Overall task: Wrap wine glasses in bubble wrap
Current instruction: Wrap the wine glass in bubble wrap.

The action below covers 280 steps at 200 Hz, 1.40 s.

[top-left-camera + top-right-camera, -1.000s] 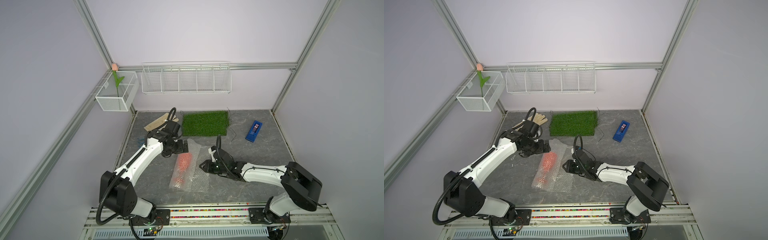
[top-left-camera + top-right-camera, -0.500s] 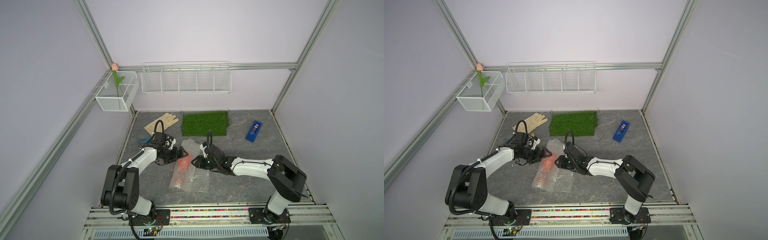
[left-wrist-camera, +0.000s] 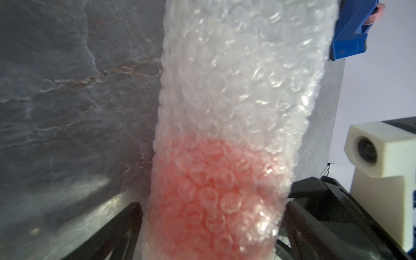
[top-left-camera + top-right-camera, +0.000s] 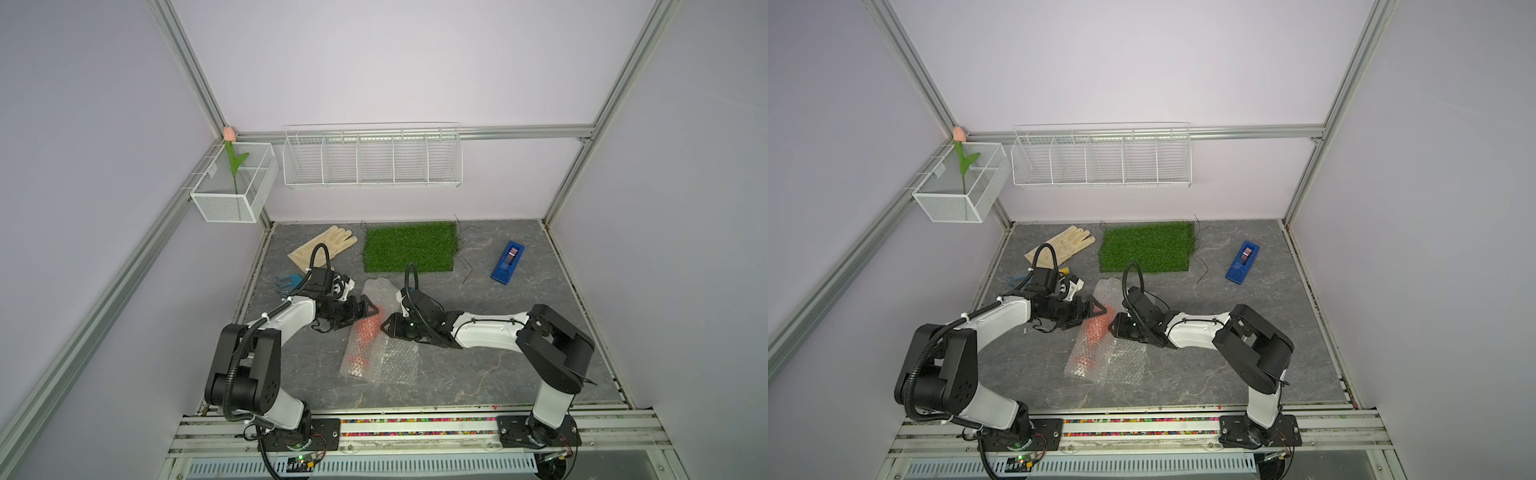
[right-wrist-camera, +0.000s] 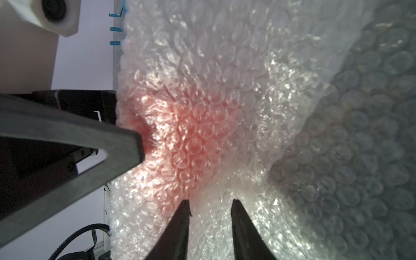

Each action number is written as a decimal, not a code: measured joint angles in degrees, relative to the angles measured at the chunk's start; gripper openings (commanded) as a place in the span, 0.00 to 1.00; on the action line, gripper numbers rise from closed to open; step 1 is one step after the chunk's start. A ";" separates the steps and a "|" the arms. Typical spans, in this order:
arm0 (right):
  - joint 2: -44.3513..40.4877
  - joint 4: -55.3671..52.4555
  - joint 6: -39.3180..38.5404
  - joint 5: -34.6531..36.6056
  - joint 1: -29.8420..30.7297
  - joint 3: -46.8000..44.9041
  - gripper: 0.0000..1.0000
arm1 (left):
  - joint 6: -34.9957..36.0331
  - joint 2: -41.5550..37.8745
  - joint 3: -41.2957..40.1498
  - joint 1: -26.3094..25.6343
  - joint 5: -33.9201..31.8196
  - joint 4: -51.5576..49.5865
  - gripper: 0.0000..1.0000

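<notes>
1. Across the grey marbled tabletop (image 4: 478,374), near the back wall, lie a beige glove (image 4: 324,247), a green grass mat (image 4: 409,251) and a blue tape dispenser (image 4: 508,264).
2. Lilac walls in aluminium framing carry a white wire rack (image 4: 372,158) and a mesh box (image 4: 232,199) holding a tulip (image 4: 230,134).
3. Mid-table, the orange-red goblet (image 4: 365,334) lies on its side, rolled inside the bubble wrap (image 4: 397,361).
4. Over that roll, the left gripper (image 4: 365,316) is spread wide and straddles it, while the right gripper (image 4: 384,328) hovers over the film, its fingertips apart.
</notes>
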 measured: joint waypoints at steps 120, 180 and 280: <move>1.14 -1.70 -0.74 0.07 -0.61 -0.02 0.34 | 0.37 1.11 0.90 -5.81 -4.24 -1.62 0.86; -4.63 -5.73 -1.99 1.79 -1.79 -3.87 0.35 | -1.44 0.79 5.25 -12.41 -16.48 -7.10 0.79; -14.45 -10.23 -2.97 4.02 -6.32 -12.31 0.40 | -13.14 11.34 22.01 -28.24 -43.08 -22.64 0.68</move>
